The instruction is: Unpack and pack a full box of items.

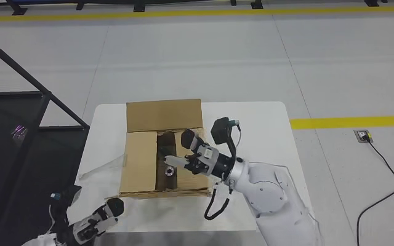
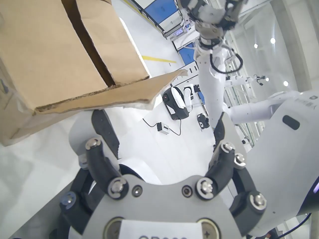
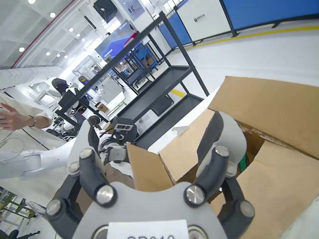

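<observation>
Gripper at near edge: the left gripper [image 1: 114, 210] hangs by the near left corner of the worktop [image 1: 258, 123]. Its fingers are spread apart with nothing between them. It is close to the box's near left corner without touching it.
Gripper over box: the right gripper [image 1: 178, 149] sits above the open top of the box, fingers apart and holding nothing.
Box: the cardboard box [image 1: 140, 163] stands upright on the middle of the worktop. Its far flap is folded back, and its left flap lies across part of the top. A dark gap shows between the side flaps.
Contents: a silvery round item with a dark centre lies down in that gap, beside darker things.
Beyond worktop: a black shelf rack [image 1: 24, 135] stands off the left side. A yellow floor line [image 1: 338, 122] runs off to the right.
</observation>
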Robot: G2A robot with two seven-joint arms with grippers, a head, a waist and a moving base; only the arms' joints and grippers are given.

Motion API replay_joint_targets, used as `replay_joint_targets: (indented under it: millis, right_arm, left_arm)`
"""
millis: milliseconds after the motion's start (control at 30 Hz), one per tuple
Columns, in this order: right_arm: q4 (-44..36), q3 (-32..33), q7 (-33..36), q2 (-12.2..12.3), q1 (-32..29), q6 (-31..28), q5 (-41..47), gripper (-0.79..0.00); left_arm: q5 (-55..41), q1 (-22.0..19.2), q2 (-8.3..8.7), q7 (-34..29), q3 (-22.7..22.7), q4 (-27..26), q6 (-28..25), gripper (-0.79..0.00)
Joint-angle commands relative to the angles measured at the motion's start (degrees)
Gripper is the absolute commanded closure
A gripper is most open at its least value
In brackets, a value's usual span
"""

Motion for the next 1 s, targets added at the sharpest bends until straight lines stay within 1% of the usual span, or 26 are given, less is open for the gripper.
replay_joint_targets:
  millis: [0,67,167,333,400,500,567,667,700,800,833,967]
  right_arm:
    - [-0.9,0.3,0.3,0.1,-0.5,0.2,-0.3,-0.785]
    - [-0.9,0.3,0.3,0.1,-0.5,0.2,-0.3,-0.785]
    - [-0.9,0.3,0.3,0.1,-0.5,0.2,-0.3,-0.785]
    - [-0.2,0.3,-0.1,0.3,-1.0,0.4,-0.8,-0.785]
    - [1.8,0.8,-2.8,0.2,-0.4,5.1,-2.9,-0.785]
    - [6.7,-0.3,-5.8,-0.3,2.3,9.8,-3.7,-0.785]
    - [10.7,-1.2,-7.4,-0.6,4.6,12.3,-4.0,-0.785]
    - [17.5,-1.6,-9.2,-1.1,8.4,13.5,-2.4,-0.785]
    - [19.8,-1.7,-9.7,-1.3,9.5,13.2,-1.8,-0.785]
    - [26.5,-1.8,-12.0,-1.6,13.0,16.0,-2.4,-0.785]
    - [28.2,-2.0,-12.6,-1.8,14.0,16.1,-1.8,-0.785]
    - [32.6,-2.8,-14.4,-2.3,16.1,13.1,0.2,-0.785]
  left_arm:
    - [-0.4,-1.1,-0.08,0.6,0.7,-0.4,3.0,-0.785]
    - [0.4,-2.5,-0.16,1.6,1.1,-0.8,6.2,-0.785]
    - [4.3,-4.2,-0.44,4.0,2.3,-2.0,9.0,-0.785]
    - [12.7,-7.6,-1.12,9.6,6.3,-3.9,18.2,-0.785]
    - [15.5,-9.3,-1.48,11.6,8.6,-3.6,21.4,-0.785]
    - [18.7,-11.4,-2.01,14.1,11.7,-3.1,24.7,-0.785]
    - [19.8,-12.4,-2.30,14.9,13.2,-2.6,25.3,-0.785]
    - [20.7,-13.2,-2.60,15.2,14.4,-1.9,25.5,-0.785]
    - [21.0,-13.3,-2.66,15.1,14.6,-1.7,25.3,-0.785]
    - [22.1,-13.0,-2.82,16.0,14.6,-1.6,25.8,-0.785]
    - [22.2,-12.9,-2.88,16.1,14.7,-1.8,25.9,-0.785]
    - [22.4,-11.5,-2.99,17.0,13.6,-2.6,25.2,-0.785]
